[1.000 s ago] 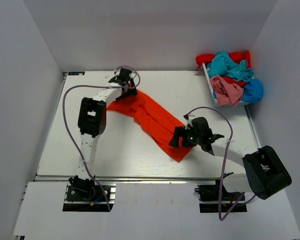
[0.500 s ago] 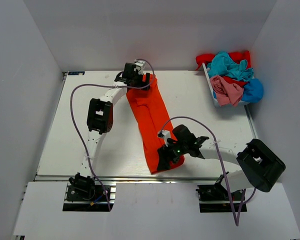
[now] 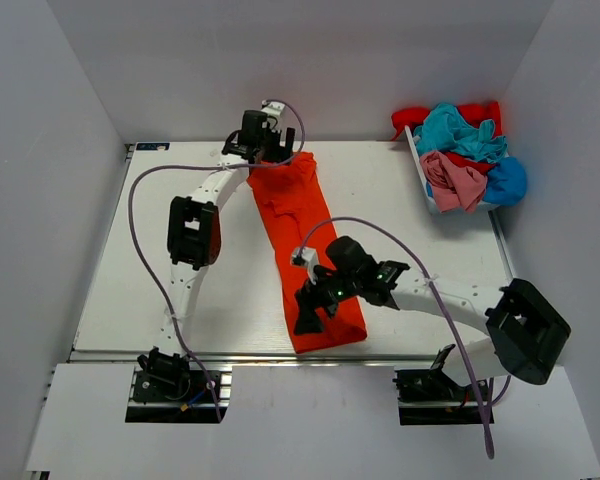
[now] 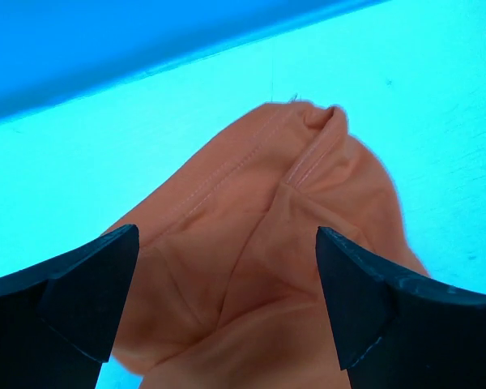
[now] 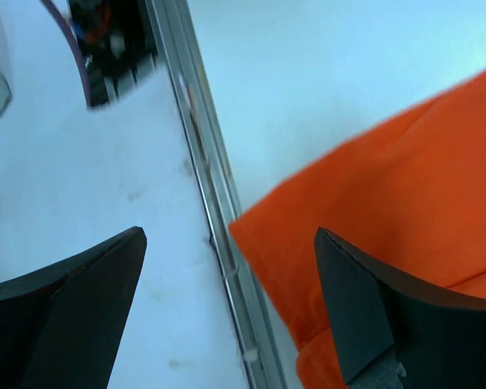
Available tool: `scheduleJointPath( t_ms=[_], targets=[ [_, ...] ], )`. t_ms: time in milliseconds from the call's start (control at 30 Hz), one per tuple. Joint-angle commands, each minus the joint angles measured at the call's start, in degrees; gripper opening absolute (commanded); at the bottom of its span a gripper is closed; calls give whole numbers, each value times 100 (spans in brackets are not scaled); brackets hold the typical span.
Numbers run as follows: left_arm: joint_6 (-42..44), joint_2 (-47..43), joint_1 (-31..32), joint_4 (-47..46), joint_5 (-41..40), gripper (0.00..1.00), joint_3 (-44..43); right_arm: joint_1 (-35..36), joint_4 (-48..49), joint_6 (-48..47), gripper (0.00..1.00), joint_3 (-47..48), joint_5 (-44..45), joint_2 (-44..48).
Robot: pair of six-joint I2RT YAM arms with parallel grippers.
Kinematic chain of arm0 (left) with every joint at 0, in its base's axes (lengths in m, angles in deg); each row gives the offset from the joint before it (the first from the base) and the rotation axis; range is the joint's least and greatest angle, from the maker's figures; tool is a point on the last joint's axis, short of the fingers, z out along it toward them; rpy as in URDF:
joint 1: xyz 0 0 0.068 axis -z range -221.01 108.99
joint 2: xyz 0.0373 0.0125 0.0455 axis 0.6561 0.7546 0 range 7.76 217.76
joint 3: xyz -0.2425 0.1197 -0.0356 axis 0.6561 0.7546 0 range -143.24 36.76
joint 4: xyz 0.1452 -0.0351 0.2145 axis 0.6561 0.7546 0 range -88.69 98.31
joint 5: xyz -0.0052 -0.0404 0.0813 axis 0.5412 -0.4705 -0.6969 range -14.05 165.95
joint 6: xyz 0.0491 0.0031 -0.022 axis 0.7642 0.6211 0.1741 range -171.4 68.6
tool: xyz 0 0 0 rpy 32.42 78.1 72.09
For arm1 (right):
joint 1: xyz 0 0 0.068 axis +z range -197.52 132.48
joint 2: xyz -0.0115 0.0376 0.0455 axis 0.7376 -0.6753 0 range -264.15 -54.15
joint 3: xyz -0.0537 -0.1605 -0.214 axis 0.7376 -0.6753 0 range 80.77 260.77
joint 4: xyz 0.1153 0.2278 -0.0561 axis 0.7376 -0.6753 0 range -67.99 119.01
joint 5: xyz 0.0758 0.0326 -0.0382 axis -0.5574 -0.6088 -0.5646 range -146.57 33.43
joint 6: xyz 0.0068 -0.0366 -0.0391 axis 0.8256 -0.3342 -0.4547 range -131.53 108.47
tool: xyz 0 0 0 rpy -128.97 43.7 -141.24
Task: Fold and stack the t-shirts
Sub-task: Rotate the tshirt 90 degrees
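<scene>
Swinging round from its slant of a second ago, the orange-red t-shirt [image 3: 305, 250] is now lying as a long narrow strip on the table [image 3: 240, 290], running from about 12 o'clock at the far edge down to 6 o'clock at the near edge in the top view. Both arms have been shifting with it. The left gripper [image 3: 268, 158] is hovering at the strip's 12 o'clock end with its jaws standing wide apart; in its wrist view the fingers [image 4: 73, 292] are flanking the bunched, seamed end of the cloth [image 4: 292, 211] without pinching it. The right gripper [image 3: 304, 322] is hanging over the 6 o'clock end, jaws likewise spread and holding nothing; its wrist view is showing the shirt's corner [image 5: 405, 186] lying just beside the metal rail [image 5: 202, 162] at the table's near edge. The other t-shirts [image 3: 460, 155], teal, pink, red and blue, are sitting crumpled in a heap at 2 o'clock, well apart from both grippers.
</scene>
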Motion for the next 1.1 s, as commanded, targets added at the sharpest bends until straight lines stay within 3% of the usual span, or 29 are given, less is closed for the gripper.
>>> scheduleJointPath(
  t_ms=[0,133,233,333,533,667,867,1067],
  targets=[
    [-266,-1180,-2,270,-211,100,-136,10,-159,57,90,515,398,347],
    [-425,-1926,76,1229,-71,100,64,-87,-702,882,90,674,2176,471],
    [-574,-2971,147,1397,148,100,1249,-279,-1204,1402,90,517,2918,480],
    [-1170,-4192,200,1126,306,100,3449,-482,-1346,1807,90,0,3070,602],
    [-2068,-5890,665,159,641,100,6467,-887,-1758,2027,90,-556,3317,945],
    [-2419,-6207,1069,307,940,100,7140,-843,-2145,1799,90,-723,3940,1068],
    [-2719,-6542,1755,650,913,100,7606,-729,-2137,1526,90,-1101,3222,1218],
    [-2921,-6332,2370,1255,712,100,7607,-474,-2304,1676,90,-1163,3853,1025]
  ],
)
